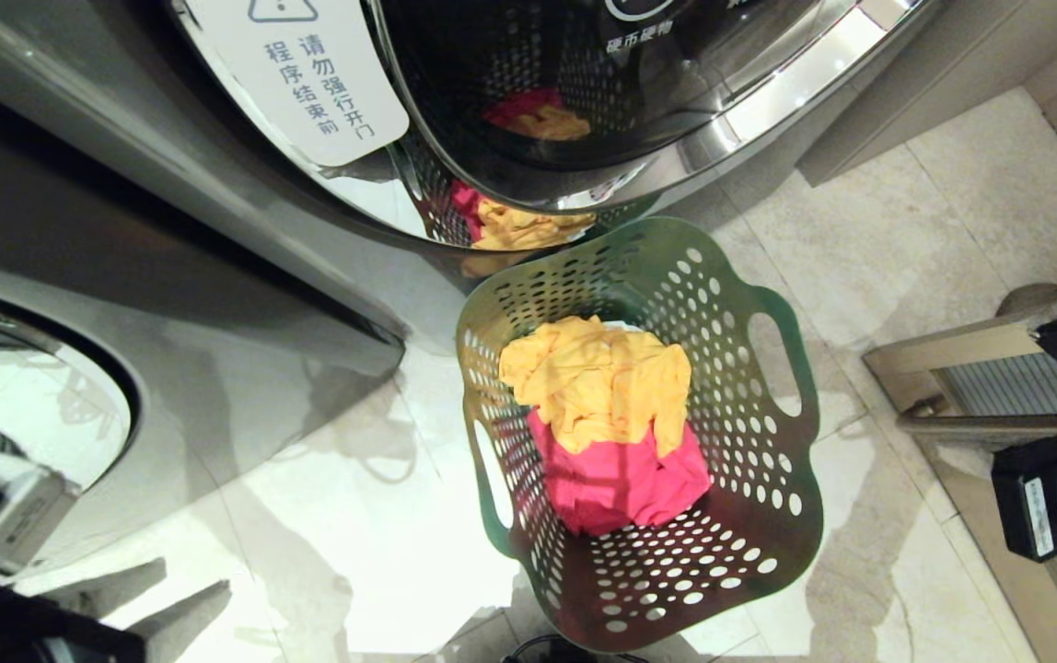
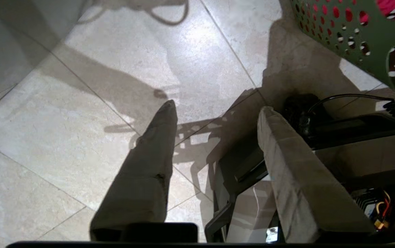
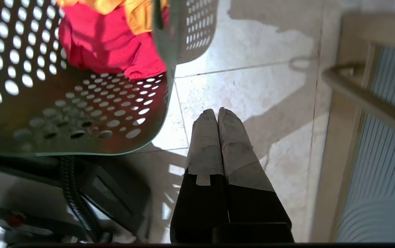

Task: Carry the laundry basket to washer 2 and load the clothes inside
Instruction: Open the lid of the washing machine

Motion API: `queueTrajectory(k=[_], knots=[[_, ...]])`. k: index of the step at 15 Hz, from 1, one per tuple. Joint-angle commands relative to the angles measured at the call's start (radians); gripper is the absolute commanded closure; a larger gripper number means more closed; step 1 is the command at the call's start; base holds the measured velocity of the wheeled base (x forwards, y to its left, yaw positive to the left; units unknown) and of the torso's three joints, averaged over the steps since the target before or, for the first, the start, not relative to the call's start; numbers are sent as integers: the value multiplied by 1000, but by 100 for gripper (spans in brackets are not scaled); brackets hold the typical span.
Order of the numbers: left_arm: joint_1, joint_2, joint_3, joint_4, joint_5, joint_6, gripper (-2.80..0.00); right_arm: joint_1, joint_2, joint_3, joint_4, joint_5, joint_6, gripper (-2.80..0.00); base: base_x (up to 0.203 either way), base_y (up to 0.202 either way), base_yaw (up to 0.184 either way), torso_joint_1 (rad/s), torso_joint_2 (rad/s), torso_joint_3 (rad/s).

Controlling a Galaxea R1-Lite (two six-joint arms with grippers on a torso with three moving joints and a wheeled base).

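Note:
The dark green laundry basket (image 1: 749, 442) stands on the tiled floor, both handle loops free. Inside lie the clothes: a yellow-orange garment (image 1: 598, 382) on top of a bright pink-red one (image 1: 621, 483). A dark grey front-load washer with a chrome-ringed glass door (image 1: 584, 101) stands just behind the basket and mirrors it. Whether this is washer 2 I cannot tell. My left gripper (image 2: 217, 106) hangs open over bare floor, to the left of the basket (image 2: 355, 34). My right gripper (image 3: 214, 112) is shut on nothing, to the right of the basket (image 3: 63, 103).
A second grey washer door (image 1: 40, 405) shows at the left. A metal-framed ribbed door stands upright at the right. My own black base with a coiled cable (image 2: 338, 124) sits close to the basket's near side.

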Motion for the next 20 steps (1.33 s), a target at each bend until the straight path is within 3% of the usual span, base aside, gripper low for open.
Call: queueTrajectory(k=[1,2,4,6,10,12,13,14,15,16,17,18,20], knots=[[40,-53,17,15,4,-2,0,-4,-29,11,0,-44,82,0,0,0,0,0,0,0],[83,-73,21,33,4,-2,0,-25,-33,15,1,-75,128,0,0,0,0,0,0,0],[189,-114,41,61,2,-3,0,-143,-67,39,0,-82,133,0,0,0,0,0,0,0],[272,-186,93,84,3,-2,0,-196,-164,96,1,-88,134,0,0,0,0,0,0,0],[333,-386,113,306,3,5,0,-207,-430,253,106,-193,133,0,0,0,0,0,0,0],[337,-509,125,399,2,32,0,-199,-573,359,136,-158,112,0,0,0,0,0,0,0],[338,-577,138,407,-3,72,0,-195,-633,394,142,-59,90,0,0,0,0,0,0,0],[338,-628,166,387,-7,122,0,-194,-694,445,146,88,58,0,0,0,0,0,0,0],[338,-644,231,295,-10,162,0,-192,-763,513,148,181,16,0,0,0,0,0,0,0],[338,-642,309,148,-13,214,0,-192,-820,579,147,231,-30,0,0,0,0,0,0,0],[338,-639,369,-15,-20,304,0,-191,-852,660,132,272,-68,0,0,0,0,0,0,0],[337,-638,412,-101,-33,437,0,-191,-857,709,90,311,-89,0,0,0,0,0,0,0],[337,-637,439,-132,-66,596,0,-199,-851,718,75,327,-91,0,0,0,0,0,0,0]])
